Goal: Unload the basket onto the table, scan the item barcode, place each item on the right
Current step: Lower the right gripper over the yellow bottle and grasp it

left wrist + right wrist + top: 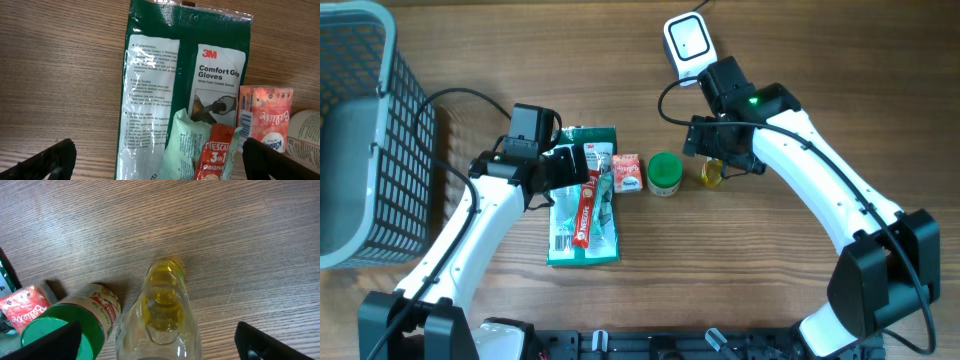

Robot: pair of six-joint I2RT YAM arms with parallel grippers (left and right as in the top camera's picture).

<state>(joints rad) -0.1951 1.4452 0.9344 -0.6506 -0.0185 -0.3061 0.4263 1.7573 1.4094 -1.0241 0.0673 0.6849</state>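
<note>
Right wrist view, bottle (162, 312): small and clear with yellow liquid inside, seen end-on on the wooden table (240, 240), centred between two dark fingertips
Place of the bottle from overhead: last on the right in a row of goods at mid-table, partly hidden under the right arm's wrist
State of right gripper (160, 347): jaws spread wide over the bottle, a clear gap on each side, nothing gripped
Nearest neighbour, jar (665, 173): green lid, printed label, just left of the bottle; they do not touch
Next in the row, tissue packet (626, 172): pink, just beside the jar
Further left, gloves pack (165, 65): dark green, flat on the table, marked 3M Comfort Grip Gloves
On the gloves pack: a red coffee sachet (215, 155) and a pale green sachet (182, 145), lying side by side
State of left gripper (162, 165): jaws wide apart above the far half of the gloves pack and both sachets, holding nothing
Far edge, scanner (687, 42): white, beyond the right arm, well apart from the bottle
Left edge, basket (380, 150): grey mesh, well apart from the goods
</note>
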